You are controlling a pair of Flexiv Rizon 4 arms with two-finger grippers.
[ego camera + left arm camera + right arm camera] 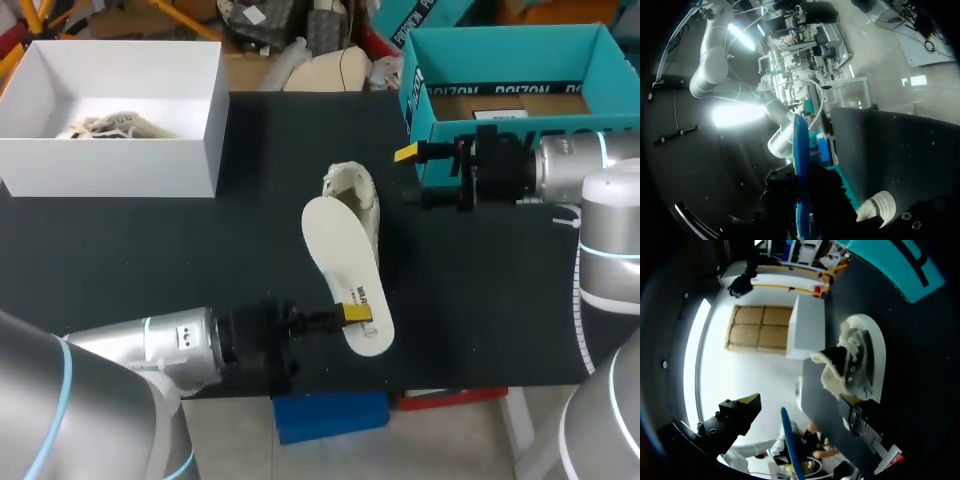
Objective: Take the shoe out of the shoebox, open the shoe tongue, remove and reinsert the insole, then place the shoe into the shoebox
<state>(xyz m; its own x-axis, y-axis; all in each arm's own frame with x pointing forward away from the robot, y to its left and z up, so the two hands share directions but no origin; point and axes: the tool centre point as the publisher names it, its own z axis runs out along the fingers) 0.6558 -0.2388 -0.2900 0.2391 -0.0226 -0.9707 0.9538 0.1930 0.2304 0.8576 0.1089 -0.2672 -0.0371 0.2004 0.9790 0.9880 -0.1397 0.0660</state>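
"Head view first: where is the insole (345, 275), and how does it run?"

"Its long axis goes from 11 o'clock to 5 o'clock. The toe end sits at the mouth of the shoe (358, 192), in the middle of the table (200, 260). The printed heel end is at the left gripper (355, 313)."

"Is that gripper holding it?"

"I judge so. One yellow tip lies on top of the heel and the other is hidden beneath. The insole looks raised off the table, so the fingers are pinching it."

"And the right gripper (415, 178)?"

"Its fingers are spread wide with nothing in them, just in front of the teal shoebox (505, 38). The right wrist view shows the shoe ahead of it, and neither finger seems to touch it. From that gripper the shoe lies near, at 8 o'clock."

"What does the coming move turn on?"

"Probably the insole's axis against the shoe's. The shoe lies at 12 o'clock from the left gripper, so a push or pull would run along that line. The right arm is the nearer one to steady the shoe."
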